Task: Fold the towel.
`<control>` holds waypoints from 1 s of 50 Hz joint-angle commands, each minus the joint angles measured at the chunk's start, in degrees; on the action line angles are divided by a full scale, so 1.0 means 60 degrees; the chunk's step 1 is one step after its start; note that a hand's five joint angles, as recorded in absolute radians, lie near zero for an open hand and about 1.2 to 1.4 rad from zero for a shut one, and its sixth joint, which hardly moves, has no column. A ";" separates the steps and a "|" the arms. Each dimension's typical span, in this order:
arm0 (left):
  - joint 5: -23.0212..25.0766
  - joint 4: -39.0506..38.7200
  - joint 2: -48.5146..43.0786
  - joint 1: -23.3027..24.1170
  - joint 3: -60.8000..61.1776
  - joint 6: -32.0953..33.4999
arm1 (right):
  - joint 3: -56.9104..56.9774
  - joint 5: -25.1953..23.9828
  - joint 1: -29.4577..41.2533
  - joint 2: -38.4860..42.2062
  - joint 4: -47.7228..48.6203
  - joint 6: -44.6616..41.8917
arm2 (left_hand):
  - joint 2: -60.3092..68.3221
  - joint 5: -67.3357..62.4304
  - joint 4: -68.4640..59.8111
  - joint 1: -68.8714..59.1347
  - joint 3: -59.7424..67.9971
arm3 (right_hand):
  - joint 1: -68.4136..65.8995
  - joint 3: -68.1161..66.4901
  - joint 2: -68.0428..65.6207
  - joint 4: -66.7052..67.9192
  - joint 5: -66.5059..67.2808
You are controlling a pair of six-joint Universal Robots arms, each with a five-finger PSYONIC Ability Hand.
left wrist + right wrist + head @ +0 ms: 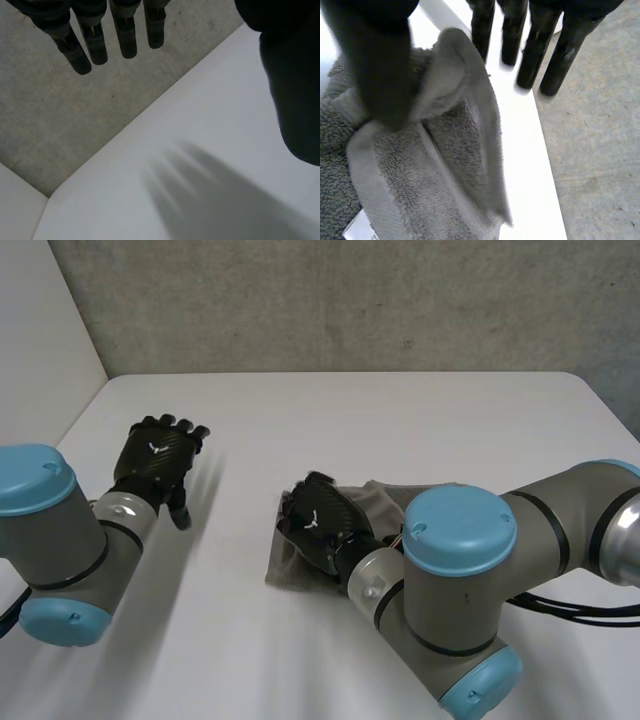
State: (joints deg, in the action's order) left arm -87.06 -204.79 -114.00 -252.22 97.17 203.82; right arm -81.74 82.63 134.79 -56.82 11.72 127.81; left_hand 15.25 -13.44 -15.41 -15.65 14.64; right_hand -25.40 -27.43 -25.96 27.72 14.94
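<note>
A grey towel [290, 568] lies bunched in the middle of the white table [400, 420], partly under my right arm. My right hand [320, 523] rests over its left part. In the right wrist view its fingers [540, 45] are straight and clear of the cloth. The thumb [375, 65] stands beside a raised fold of the towel [445, 160], which holds its shape between thumb and fingers without being pinched. My left hand [158, 458] hovers over bare table at the left, well away from the towel. Its fingers [95, 35] are straight and hold nothing.
A small white label [357, 230] shows at the towel's edge under the right palm. The table's edge [535, 165] runs just beyond the right fingertips, with grey floor [590, 150] past it. Grey floor shows behind the table.
</note>
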 commanded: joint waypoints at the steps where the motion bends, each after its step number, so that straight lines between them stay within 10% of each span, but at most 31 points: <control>1: 0.0007 -0.0014 0.0030 0.0639 -0.0198 0.0000 | -0.0350 -0.0061 -0.0185 -0.1205 0.0024 0.1194 | -0.0475 0.1840 0.0502 0.0542 -0.0374 | 0.2567 0.2906 0.2659 -0.2953 -0.2490; 10: -0.0022 -0.0058 0.0191 0.1927 -0.0768 -0.0642 | -0.1170 -0.0062 -0.2086 -0.3052 -0.0049 0.4243 | -0.0475 0.1840 0.0502 0.0542 -0.0374 | 0.2567 0.2906 0.2659 -0.2953 -0.2490; 29: -0.0007 0.0102 -0.0905 0.4712 -0.1953 -0.1494 | -0.4437 -0.0267 -0.4491 -0.3699 -0.0299 0.4363 | -0.0447 0.1812 0.0474 0.0514 -0.0346 | 0.2220 0.2559 0.2312 -0.2606 -0.2143; 50: -0.0124 0.1348 -0.3485 0.4568 -0.4416 -0.1509 | -0.4746 -0.0267 -0.4330 -0.2718 -0.0094 0.4290 | -0.0250 0.1616 0.0278 0.0317 -0.0150 | -0.0078 0.0260 0.0014 -0.0308 0.0155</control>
State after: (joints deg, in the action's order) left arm -87.65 -197.50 -132.69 -223.32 73.53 194.94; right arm -110.42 80.84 108.73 -74.96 10.58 153.91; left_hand 15.30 -14.81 -15.41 -15.66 14.77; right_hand -21.20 -20.63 -14.57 20.82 11.87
